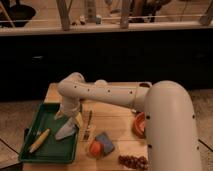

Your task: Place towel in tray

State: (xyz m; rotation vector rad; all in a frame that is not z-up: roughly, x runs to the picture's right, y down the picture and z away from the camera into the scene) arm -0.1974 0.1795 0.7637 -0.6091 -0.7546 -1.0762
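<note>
A pale grey towel [67, 131] lies bunched at the right side of the green tray [35, 120], which sits at the table's left. My gripper [73, 118] is directly over the towel's upper end but well above it. The white arm reaches in from the right across the table and hides the gripper's top.
A yellow elongated item [39, 140] lies in the tray's front left. A fork [88, 126] lies just right of the tray. An orange fruit [94, 148], a blue sponge [105, 143], a red bowl [138, 124] and brown bits [132, 161] are on the wooden table [115, 120].
</note>
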